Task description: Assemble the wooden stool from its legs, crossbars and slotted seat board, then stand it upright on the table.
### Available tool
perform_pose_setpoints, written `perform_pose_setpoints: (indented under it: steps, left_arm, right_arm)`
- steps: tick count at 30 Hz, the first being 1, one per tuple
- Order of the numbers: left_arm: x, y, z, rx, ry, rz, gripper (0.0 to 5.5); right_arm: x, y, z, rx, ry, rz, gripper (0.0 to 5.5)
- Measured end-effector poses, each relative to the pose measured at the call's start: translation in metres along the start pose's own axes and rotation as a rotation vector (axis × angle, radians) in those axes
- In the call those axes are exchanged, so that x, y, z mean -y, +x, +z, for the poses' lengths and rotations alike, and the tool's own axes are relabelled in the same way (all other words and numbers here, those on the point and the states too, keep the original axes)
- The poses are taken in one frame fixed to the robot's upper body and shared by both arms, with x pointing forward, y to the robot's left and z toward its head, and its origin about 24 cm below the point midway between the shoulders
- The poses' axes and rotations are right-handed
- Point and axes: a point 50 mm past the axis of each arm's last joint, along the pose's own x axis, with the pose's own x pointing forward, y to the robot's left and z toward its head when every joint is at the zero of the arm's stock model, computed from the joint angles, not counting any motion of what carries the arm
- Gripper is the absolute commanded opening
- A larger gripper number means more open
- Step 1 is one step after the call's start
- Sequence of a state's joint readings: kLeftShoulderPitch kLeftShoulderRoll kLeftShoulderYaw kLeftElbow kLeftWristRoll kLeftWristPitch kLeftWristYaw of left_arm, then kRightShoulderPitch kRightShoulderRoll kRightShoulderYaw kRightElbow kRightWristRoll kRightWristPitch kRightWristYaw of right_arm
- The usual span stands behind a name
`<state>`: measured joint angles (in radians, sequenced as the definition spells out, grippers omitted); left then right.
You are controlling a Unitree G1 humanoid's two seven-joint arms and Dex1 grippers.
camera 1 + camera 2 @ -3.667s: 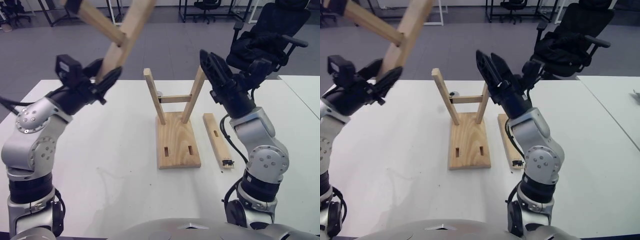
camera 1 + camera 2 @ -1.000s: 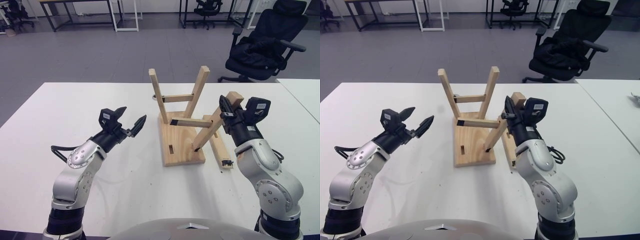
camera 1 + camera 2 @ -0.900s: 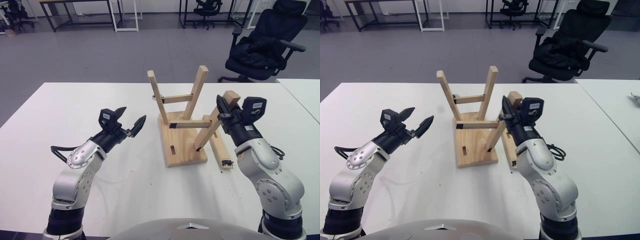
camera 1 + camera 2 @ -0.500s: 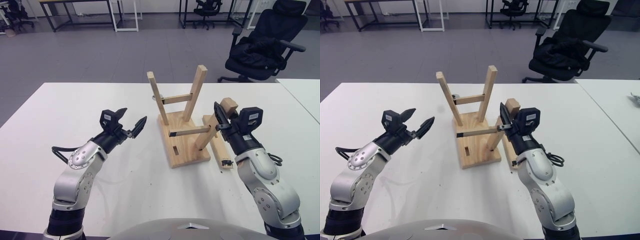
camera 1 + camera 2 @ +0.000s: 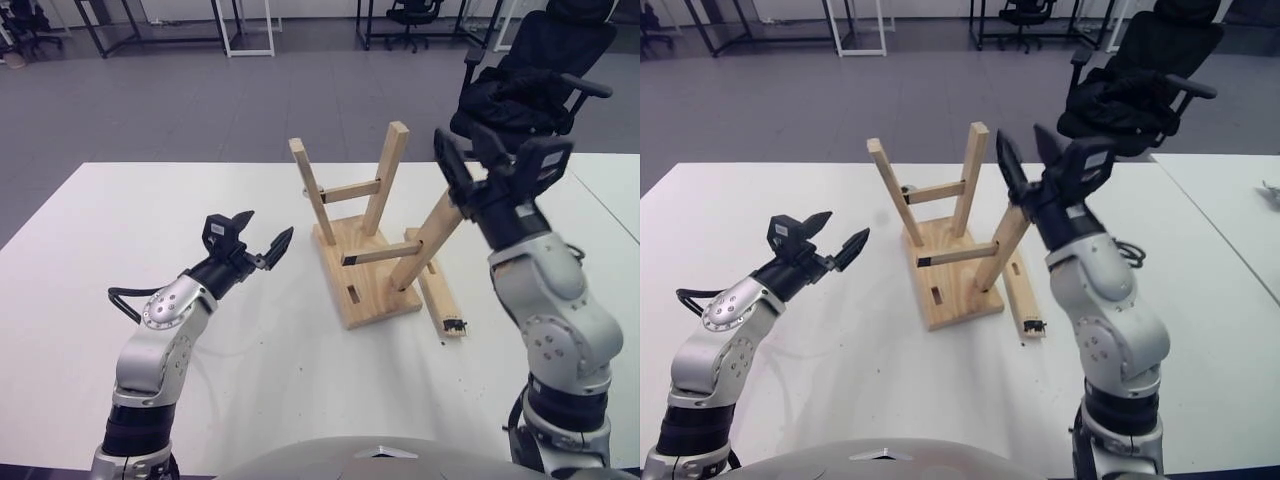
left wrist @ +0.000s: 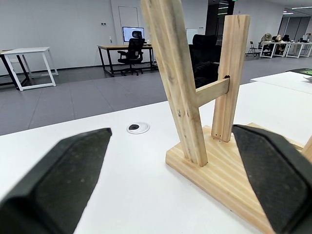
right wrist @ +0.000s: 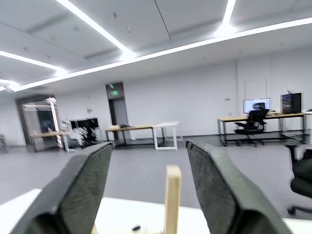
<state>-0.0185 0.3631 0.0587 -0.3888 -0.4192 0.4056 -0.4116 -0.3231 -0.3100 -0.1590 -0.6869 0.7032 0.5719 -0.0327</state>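
Observation:
The slotted seat board lies flat on the white table. One leg pair with its crossbar stands in its far end. A second leg leans up from the board's near right side, its crossbar pointing left. A loose wooden piece lies to the right of the board. My right gripper is open just above that leaning leg's top, holding nothing. The left gripper is open and empty, low over the table to the left of the board. Between its fingers the left wrist view shows the standing leg pair.
A black office chair stands behind the table's far right. A round cable grommet sits in the tabletop behind the stool. Another white table begins at the right. Bare tabletop lies in front of and to the left of the board.
The right gripper has opened and risen off the second leg, which stays leaning in the board. The left arm has let go of its wooden piece and come down. The board has turned slightly.

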Motion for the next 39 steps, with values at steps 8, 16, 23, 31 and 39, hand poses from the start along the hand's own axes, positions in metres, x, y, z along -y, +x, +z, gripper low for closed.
perform_pose_setpoints:
  steps: [8, 16, 23, 31, 39]
  left_arm:
    - [-0.007, 0.011, 0.004, 0.020, 0.017, -0.014, 4.54]
    - [-0.014, 0.018, 0.006, 0.012, 0.034, 0.001, 4.54]
    - [-0.011, 0.021, 0.005, 0.005, 0.035, -0.007, 4.54]
    - [-0.011, 0.021, 0.004, -0.003, 0.045, 0.004, 4.54]
    - [-0.024, 0.018, 0.014, 0.004, 0.086, 0.058, 4.54]
  right_arm:
    - [0.082, -0.020, -0.021, -0.090, 0.091, -0.396, 3.96]
    - [0.052, -0.097, -0.155, -0.751, 0.195, -0.320, 3.96]
    - [0.056, -0.103, -0.163, -0.899, -0.014, -0.298, 3.96]
    - [0.060, -0.109, -0.155, -1.014, -0.101, -0.294, 2.63]
    - [0.071, -0.108, -0.149, -1.006, -0.208, -0.235, 2.12]
